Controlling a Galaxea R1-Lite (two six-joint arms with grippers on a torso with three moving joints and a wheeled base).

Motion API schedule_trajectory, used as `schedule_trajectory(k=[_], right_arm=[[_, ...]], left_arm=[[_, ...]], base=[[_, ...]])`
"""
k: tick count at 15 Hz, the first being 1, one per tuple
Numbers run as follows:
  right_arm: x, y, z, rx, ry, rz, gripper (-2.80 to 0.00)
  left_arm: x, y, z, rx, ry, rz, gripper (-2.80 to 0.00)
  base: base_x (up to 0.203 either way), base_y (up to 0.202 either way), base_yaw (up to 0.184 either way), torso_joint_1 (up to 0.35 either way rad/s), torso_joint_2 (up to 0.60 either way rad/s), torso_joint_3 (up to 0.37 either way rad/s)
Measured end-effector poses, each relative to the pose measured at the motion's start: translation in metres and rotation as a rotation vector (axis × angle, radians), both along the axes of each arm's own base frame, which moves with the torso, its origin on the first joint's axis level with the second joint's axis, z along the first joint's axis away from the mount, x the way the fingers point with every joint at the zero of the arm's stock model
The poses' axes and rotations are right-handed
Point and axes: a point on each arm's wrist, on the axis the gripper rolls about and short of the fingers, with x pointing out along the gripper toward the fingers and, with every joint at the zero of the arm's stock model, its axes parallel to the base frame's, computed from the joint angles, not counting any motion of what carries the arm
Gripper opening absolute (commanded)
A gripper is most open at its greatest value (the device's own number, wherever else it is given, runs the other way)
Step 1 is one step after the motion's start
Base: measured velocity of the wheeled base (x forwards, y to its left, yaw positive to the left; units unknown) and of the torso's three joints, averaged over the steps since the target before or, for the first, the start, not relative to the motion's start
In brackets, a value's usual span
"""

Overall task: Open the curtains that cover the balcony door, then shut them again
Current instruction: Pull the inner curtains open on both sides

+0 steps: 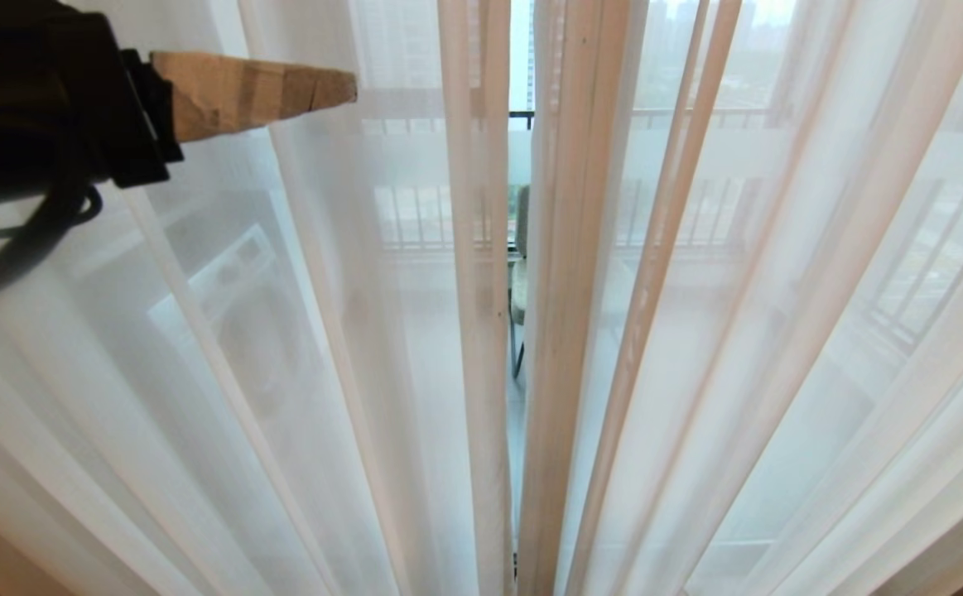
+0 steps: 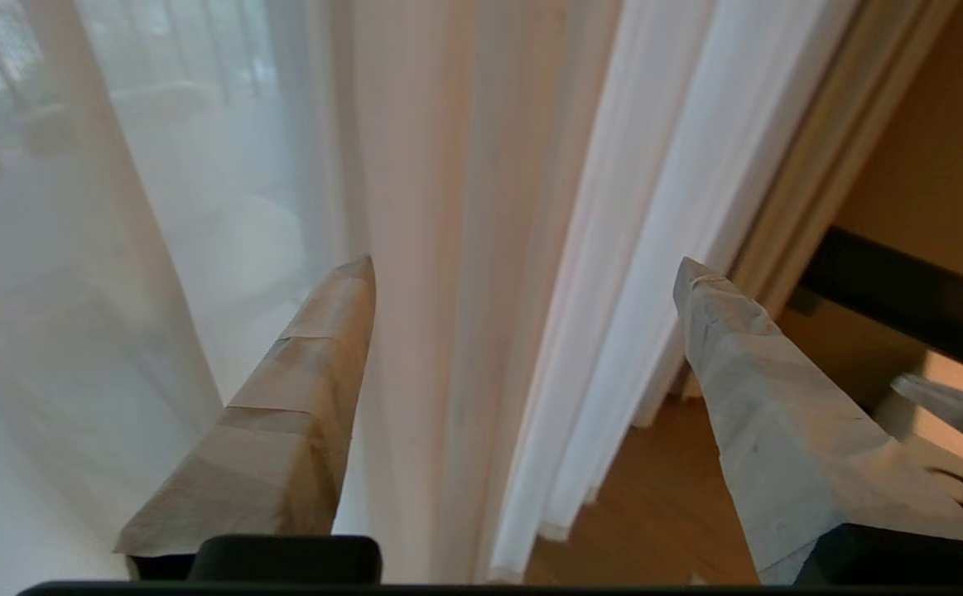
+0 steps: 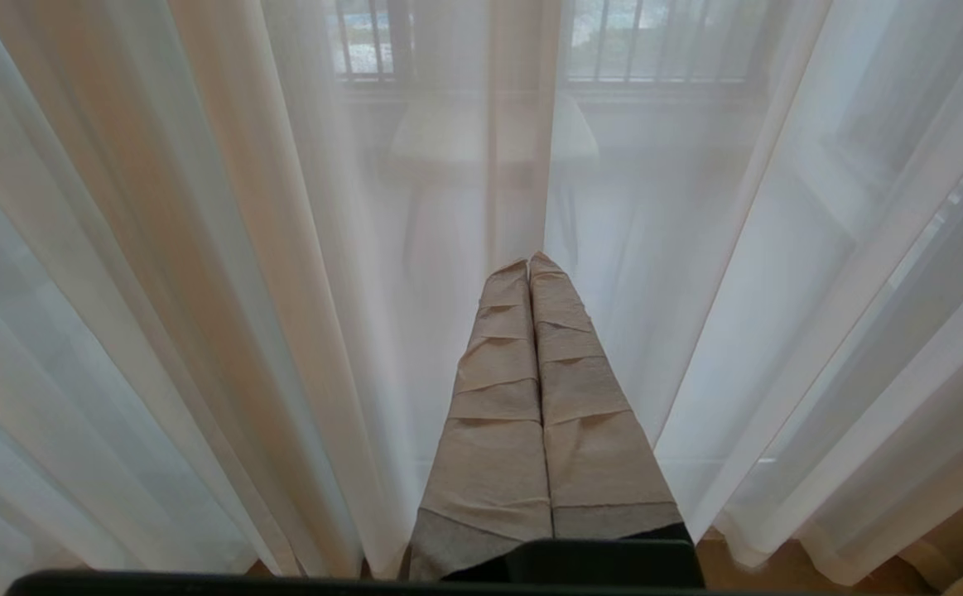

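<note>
White sheer curtains (image 1: pixel 299 348) fill my view; left gripper (image 2: pixel 522 273) spread wide to take a fold, right gripper (image 3: pixel 529 263) clenched, idle.

The sheer curtains (image 1: pixel 299 348) blur the balcony railing (image 1: pixel 680 124) and a chair (image 1: pixel 519 281) behind them.

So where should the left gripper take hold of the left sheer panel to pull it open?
Probably at the panel's inner hem, the doubled vertical edge beside the narrow centre gap. The left gripper, open with nothing between its fingers, would come from the room side with one finger on each face of that edge. The bunched hem looks firmer than the loose folds.
</note>
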Motion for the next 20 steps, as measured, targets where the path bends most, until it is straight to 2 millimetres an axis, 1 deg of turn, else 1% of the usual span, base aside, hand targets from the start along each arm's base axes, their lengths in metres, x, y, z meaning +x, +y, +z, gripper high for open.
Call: schedule_trajectory(k=[3, 7, 12, 17, 20], right_arm=[[0.0, 0.0, 0.0, 0.0, 0.0, 0.0, -2.8], [0.0, 0.0, 0.0, 0.0, 0.0, 0.0, -2.8], [0.0, 0.0, 0.0, 0.0, 0.0, 0.0, -2.8], [0.0, 0.0, 0.0, 0.0, 0.0, 0.0, -2.8], [0.0, 0.0, 0.0, 0.0, 0.0, 0.0, -2.8]], left_arm=[[0.012, -0.017, 0.007, 0.023, -0.045, 0.109, 0.0], [0.026, -0.043, 0.015, 0.044, -0.09, 0.196, 0.0], [0.053, -0.072, 0.024, 0.091, -0.154, 0.358, 0.0], [0.084, -0.096, 0.022, 0.125, -0.183, 0.474, 0.0], [0.103, -0.109, 0.022, 0.055, -0.257, 0.546, 0.0]], base=[[0.0, 0.0, 0.0, 0.0, 0.0, 0.0], [0.0, 0.0, 0.0, 0.0, 0.0, 0.0], [0.0, 0.0, 0.0, 0.0, 0.0, 0.0], [0.0, 0.0, 0.0, 0.0, 0.0, 0.0], [0.0, 0.0, 0.0, 0.0, 0.0, 0.0]])
